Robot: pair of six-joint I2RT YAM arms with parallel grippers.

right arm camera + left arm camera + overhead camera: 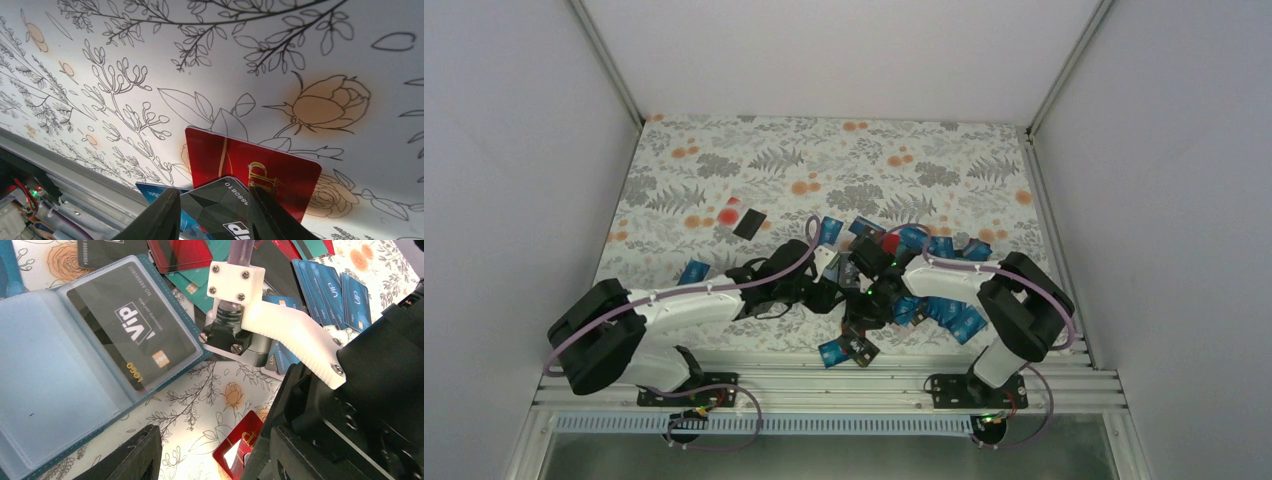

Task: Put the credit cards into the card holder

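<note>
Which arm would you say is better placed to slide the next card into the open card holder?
Probably right: the right gripper is part open over a black card; the left gripper hangs open, empty, beside the card holder.

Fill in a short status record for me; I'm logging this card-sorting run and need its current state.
holder: teal-blue soft folding wallet, open flat on the floral tablecloth
in holder: one black VIP card, seemingly sleeved
loose: blue, teal and red thin plastic credit cards piled beside it
left gripper: open, above a red card
right gripper: second black card between its fingers; not gripped
</note>
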